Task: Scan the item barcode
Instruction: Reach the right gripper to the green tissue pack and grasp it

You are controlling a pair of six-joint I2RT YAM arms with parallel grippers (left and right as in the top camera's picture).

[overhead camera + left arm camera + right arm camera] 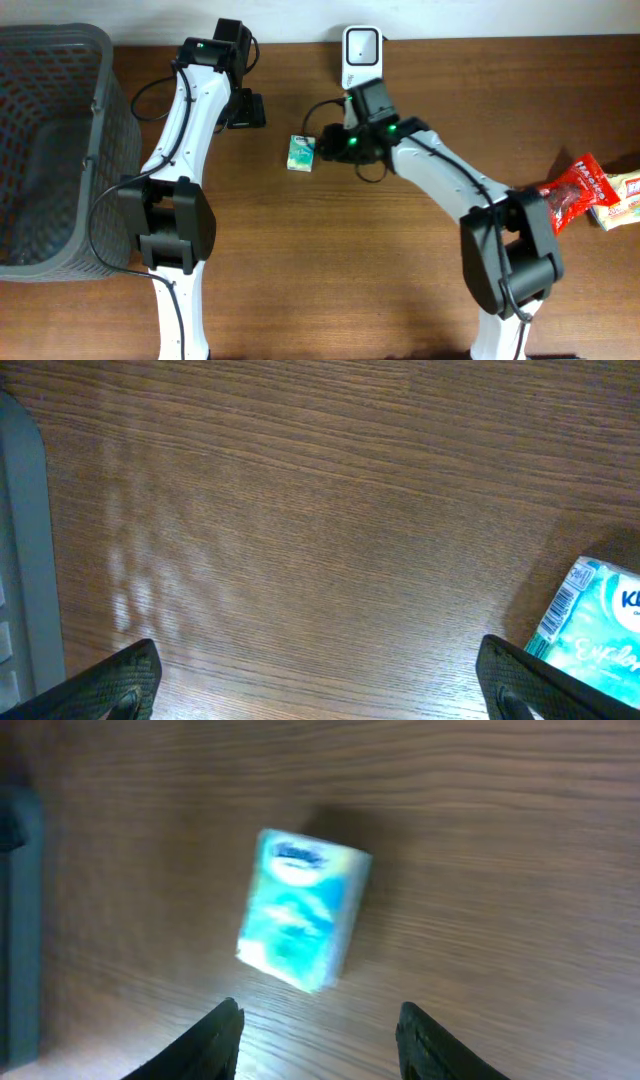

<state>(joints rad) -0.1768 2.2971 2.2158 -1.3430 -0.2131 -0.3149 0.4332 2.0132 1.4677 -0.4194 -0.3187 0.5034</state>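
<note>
The item is a small teal and white tissue pack [302, 152] lying flat on the wooden table. In the left wrist view it shows at the right edge as the pack [595, 625], with a barcode [565, 595] on its side. A white scanner [361, 55] stands at the table's back edge. My right gripper [327, 147] is just right of the pack. The right wrist view shows this gripper [320, 1030] open, with the blurred pack [300, 910] ahead of its fingertips and not between them. My left gripper [245, 110] hangs to the pack's upper left. It [318, 670] is wide open over bare wood.
A grey plastic basket [50, 150] fills the table's left end, and its wall [20, 560] shows at the left edge of the left wrist view. A red snack packet [572, 190] and a lighter packet [620, 200] lie at the far right.
</note>
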